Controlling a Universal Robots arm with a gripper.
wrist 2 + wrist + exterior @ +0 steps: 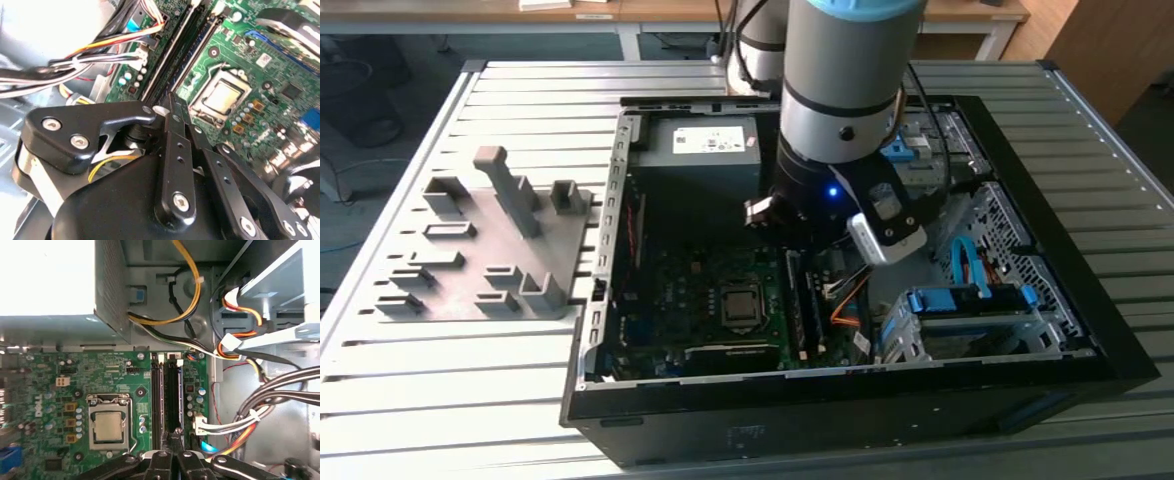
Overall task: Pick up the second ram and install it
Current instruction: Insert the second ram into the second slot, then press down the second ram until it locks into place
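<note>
My gripper (pixel 175 432) is down inside the open computer case (pixel 1067 370), over the motherboard's (pixel 50 375) memory slots. Its two black fingers are pressed together on the second ram (pixel 173 395), a thin dark stick seen edge-on that runs along the slot farther from the processor socket (pixel 108 426). In the second wrist view the fingertips (pixel 171 101) meet at the near end of that same dark stick (pixel 181 52). Another thin stick (pixel 157 395) sits in the neighbouring slot, on the socket side. In the exterior view the arm's wrist (pixel 834 215) covers the fingers.
A grey fixture plate (pixel 487 250) with upright blocks lies on the slatted table at the exterior view's left. Bundles of coloured cables (pixel 260 410) hang close beside the slots. The power supply (pixel 707 145) and blue-tabbed drive cage (pixel 974 310) crowd the case.
</note>
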